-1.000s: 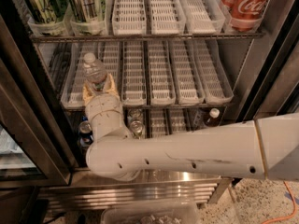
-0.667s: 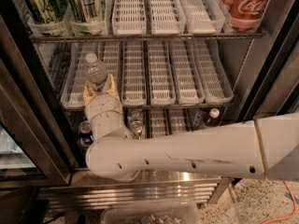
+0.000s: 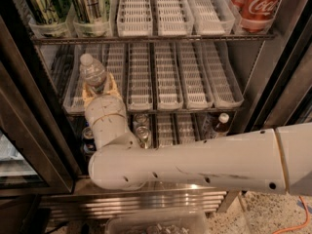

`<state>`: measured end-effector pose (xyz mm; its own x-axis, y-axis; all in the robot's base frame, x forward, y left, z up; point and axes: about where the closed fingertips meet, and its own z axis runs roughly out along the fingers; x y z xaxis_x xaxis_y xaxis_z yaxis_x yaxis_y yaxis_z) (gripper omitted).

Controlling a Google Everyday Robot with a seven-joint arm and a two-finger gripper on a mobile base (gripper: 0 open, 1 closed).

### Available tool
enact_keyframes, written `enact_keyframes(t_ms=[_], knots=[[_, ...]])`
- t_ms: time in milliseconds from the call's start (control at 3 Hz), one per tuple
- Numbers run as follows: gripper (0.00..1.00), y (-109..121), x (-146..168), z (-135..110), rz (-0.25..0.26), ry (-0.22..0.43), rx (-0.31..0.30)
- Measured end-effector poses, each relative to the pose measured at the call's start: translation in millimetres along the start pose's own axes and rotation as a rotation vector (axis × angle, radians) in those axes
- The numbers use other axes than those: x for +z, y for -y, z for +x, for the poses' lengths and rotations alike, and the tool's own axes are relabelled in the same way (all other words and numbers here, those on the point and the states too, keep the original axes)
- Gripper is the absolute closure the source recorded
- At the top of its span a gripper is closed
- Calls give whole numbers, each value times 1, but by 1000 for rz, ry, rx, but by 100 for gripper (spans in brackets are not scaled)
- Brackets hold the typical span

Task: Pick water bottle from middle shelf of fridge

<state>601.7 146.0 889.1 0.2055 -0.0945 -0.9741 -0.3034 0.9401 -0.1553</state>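
The water bottle [image 3: 93, 72], clear with a white cap, stands upright at the front left of the middle shelf [image 3: 168, 79], over its second white lane tray from the left. My gripper [image 3: 100, 90] reaches into the fridge [image 3: 273, 77] from below. Its tan fingers [image 3: 113, 87] sit on either side of the bottle's lower half and close on it. The bottle's base is hidden behind the gripper and the white wrist [image 3: 106, 118]. My white forearm [image 3: 195, 162] crosses the lower part of the view.
Green cans [image 3: 44, 4] and red Coca-Cola cans [image 3: 256, 4] stand on the upper shelf. Cans [image 3: 141, 130] and a small dark bottle with a white cap [image 3: 220, 123] sit on the lower rack. The dark door frame [image 3: 29, 126] is at left, the steel base [image 3: 146, 196] below.
The gripper and the bottle have shifted slightly to the left together. Nothing else has moved.
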Motion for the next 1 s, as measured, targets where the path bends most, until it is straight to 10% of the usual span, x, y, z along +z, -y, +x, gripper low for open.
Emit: enact_keyframes(t_ms=[1000], knots=[[100,10,-31,-61,39,137,66]])
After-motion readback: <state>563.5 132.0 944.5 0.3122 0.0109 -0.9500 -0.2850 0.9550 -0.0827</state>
